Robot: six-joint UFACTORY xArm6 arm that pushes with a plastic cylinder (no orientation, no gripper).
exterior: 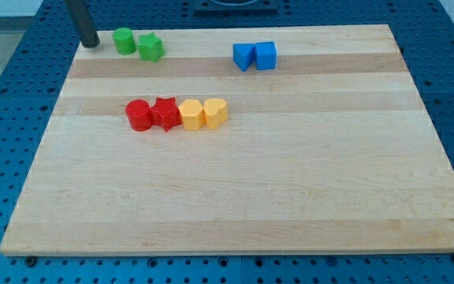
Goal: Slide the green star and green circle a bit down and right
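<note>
A green circle point(124, 40) and a green star point(151, 48) sit side by side near the top left of the wooden board point(235, 197), touching or nearly so. My tip point(91, 43) stands at the board's top left corner, just left of the green circle with a small gap between them. The rod rises out of the view's top.
A blue block point(244, 56) and a blue cube point(266, 55) sit together at the top middle. A row of red circle point(139, 115), red star point(165, 113), yellow block point(191, 115) and yellow block point(215, 113) lies below the green pair.
</note>
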